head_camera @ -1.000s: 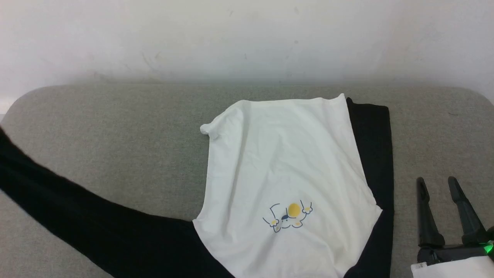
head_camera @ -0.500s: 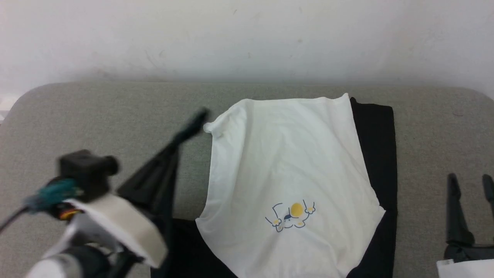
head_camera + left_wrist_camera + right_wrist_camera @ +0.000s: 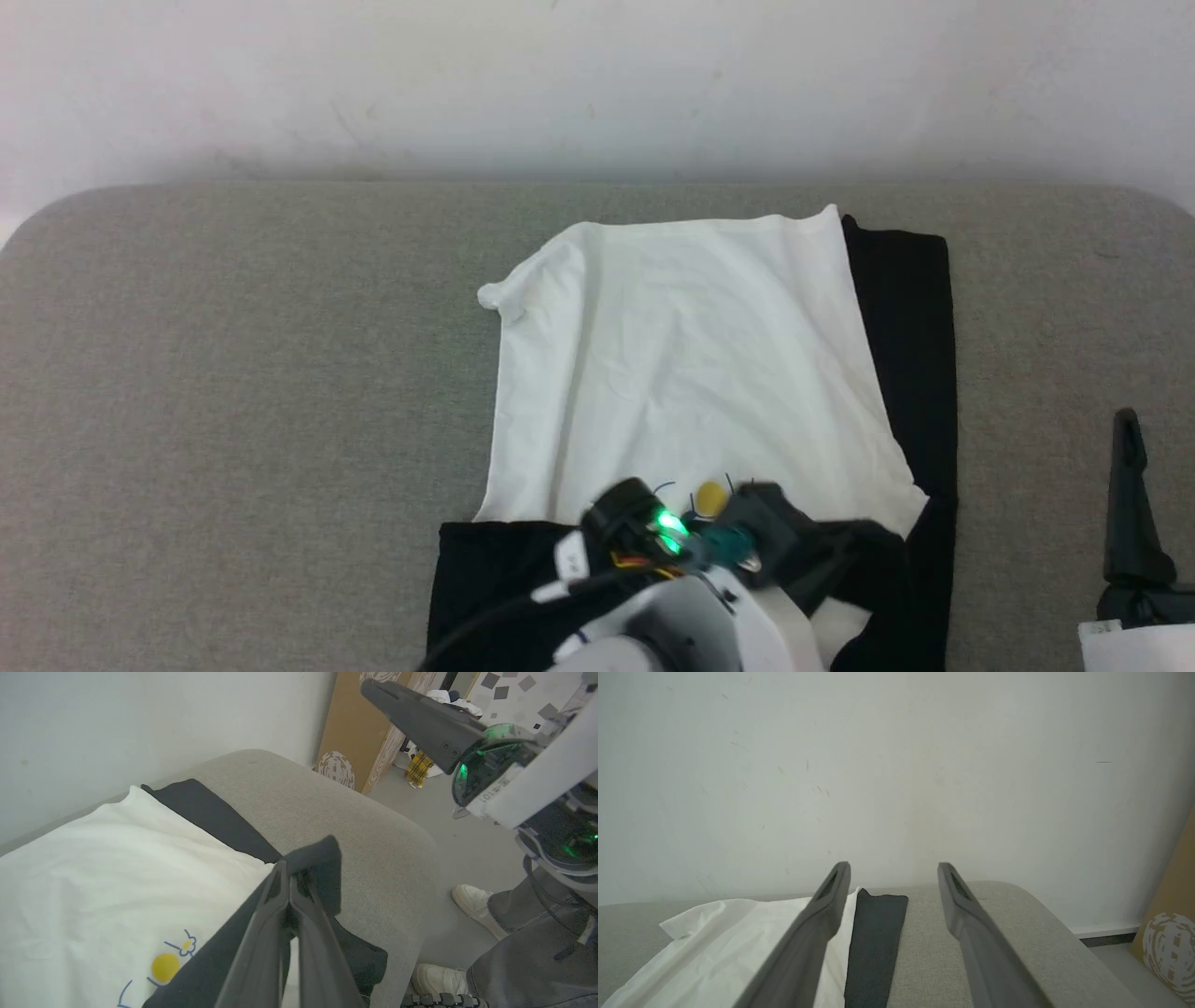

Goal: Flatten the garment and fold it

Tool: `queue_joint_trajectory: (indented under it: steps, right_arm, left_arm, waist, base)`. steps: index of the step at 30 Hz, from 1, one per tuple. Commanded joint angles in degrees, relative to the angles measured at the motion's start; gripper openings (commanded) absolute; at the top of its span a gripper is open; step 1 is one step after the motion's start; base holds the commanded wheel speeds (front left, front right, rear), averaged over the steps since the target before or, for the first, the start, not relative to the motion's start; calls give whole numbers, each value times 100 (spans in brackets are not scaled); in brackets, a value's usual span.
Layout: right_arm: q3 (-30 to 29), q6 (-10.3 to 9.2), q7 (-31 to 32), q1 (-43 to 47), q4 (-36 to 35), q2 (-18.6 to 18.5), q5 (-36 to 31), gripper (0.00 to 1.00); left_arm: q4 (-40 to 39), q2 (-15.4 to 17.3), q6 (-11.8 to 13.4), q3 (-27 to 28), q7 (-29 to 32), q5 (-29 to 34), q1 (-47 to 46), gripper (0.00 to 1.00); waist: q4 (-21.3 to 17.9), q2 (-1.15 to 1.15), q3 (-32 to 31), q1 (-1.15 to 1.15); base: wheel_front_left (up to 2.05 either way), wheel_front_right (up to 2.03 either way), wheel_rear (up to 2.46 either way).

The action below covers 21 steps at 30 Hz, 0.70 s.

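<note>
A grey woven cushion (image 3: 233, 373) with rounded corners spreads in front of a plain, scuffed pale wall (image 3: 597, 84); its left half is bare, nubbly fabric. Right of the middle lies the shirt (image 3: 691, 355), thin and soft, its white body spread roughly flat with shallow creases. The far left corner of the white cloth is bunched into a small twisted knob (image 3: 495, 299).

At the near edge of the shirt, the left claw (image 3: 286, 872) reaches across the white front. Its two long dark fingers are pressed together, clamped on a fold of the near sleeve (image 3: 322, 858), which is matte black cloth drawn over the chest just beside the print (image 3: 711, 497), a yellow disc with thin blue outlines. The arm behind it is white plastic with a green light and loose cables.

Along the shirt's right side, the right sleeve (image 3: 906, 355) lies as a straight, flat black strip running from near to far, touching the white edge.

At the far right, off the shirt, the right claw (image 3: 893, 877) hangs over bare cushion. Its smooth tapered fingers are spread well apart, with nothing between them.
</note>
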Motion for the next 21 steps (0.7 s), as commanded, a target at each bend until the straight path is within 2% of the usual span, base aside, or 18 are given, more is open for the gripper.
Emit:
queue_joint_trajectory:
  steps: [1,5,8,14,19,20,21]
  right_arm:
    - [38,-4,8,-71,-26,14,3,100]
    - [119,-4,11,-145,-16,14,6,100]
    - [110,-4,13,-174,-13,14,-2,100]
    - [189,-4,22,-237,14,14,-12,100]
    - [248,-4,45,-285,52,14,-14,100]
    - [262,-4,54,-295,58,14,-14,100]
    - [274,-4,62,-304,63,14,-15,100]
  left_arm:
    - [395,-135,-46,-184,-204,205,-186,0]
    - [1316,-362,32,-665,-694,563,-410,0]
    - [1775,-410,-14,-1092,-799,573,-504,0]
    - [2423,-418,-147,-1846,-572,165,-612,0]
    - [2830,-419,-3,-2009,-671,-109,-704,0]
    - [2925,-419,56,-2024,-723,-169,-737,20]
    - [3003,-419,103,-2049,-783,-213,-784,80]
  waist:
    - [-94,0,85,0]
    - [-243,0,214,0]
    - [-310,0,292,0]
    - [-428,0,363,0]
    - [-465,0,355,0]
    - [-470,0,351,0]
    - [-472,0,347,0]
  base:
    - [0,0,0]
    - [0,0,0]
    - [0,0,0]
    - [0,0,0]
    - [0,0,0]
    - [0,0,0]
    - [0,0,0]
